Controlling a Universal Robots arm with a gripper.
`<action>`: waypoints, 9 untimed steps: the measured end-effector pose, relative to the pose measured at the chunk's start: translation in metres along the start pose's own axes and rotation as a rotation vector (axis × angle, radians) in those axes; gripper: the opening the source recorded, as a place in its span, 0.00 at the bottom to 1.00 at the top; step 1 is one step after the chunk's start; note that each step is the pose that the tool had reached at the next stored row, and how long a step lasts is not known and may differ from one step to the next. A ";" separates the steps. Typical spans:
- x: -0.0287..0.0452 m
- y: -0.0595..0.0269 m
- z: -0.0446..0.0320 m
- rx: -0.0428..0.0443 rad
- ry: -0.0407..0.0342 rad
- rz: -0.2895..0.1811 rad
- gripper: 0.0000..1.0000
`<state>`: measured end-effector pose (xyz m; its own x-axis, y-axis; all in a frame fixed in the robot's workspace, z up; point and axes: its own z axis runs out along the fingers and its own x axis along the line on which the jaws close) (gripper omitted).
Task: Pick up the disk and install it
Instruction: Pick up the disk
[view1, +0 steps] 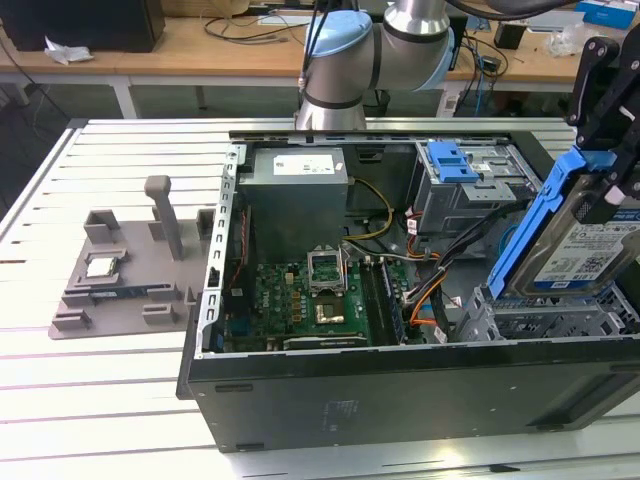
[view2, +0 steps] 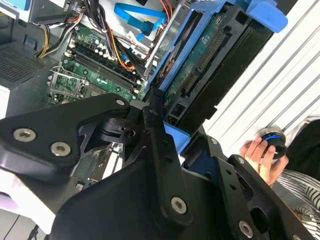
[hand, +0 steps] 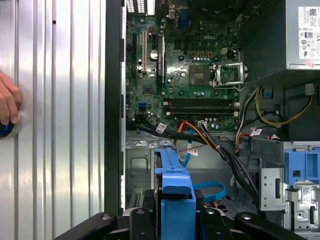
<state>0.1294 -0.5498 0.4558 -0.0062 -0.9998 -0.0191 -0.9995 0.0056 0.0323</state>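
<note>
The disk (view1: 590, 250), a silver-grey drive with a white-and-blue label in a blue carrier bracket (view1: 532, 230), hangs tilted at the exterior view's right. It is above the open computer case's empty metal drive bay (view1: 545, 318). My black gripper (view1: 605, 165) is shut on its upper end. In the second wrist view the fingers (view2: 156, 131) clamp the carrier, and the disk's (view2: 200, 75) green circuit side shows. In the first wrist view the blue carrier (hand: 175, 192) sticks out from the gripper (hand: 175, 220) over the bay floor.
The case holds a motherboard (view1: 310, 290), a power supply (view1: 298, 190), cable bundles (view1: 440, 270) and a second drive cage with a blue latch (view1: 452, 160). A grey fixture (view1: 120, 270) with a CPU chip lies at the exterior view's left. A person's hand (view2: 260, 152) rests on a round knob.
</note>
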 end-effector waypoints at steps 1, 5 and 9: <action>0.0000 0.0000 0.0000 0.0000 0.0000 0.000 0.37; 0.0000 0.0000 0.0001 0.0000 -0.0001 0.000 0.37; 0.0000 0.0000 0.0002 0.0000 -0.0002 0.000 0.37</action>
<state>0.1294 -0.5498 0.4556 -0.0062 -0.9998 -0.0193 -0.9995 0.0056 0.0323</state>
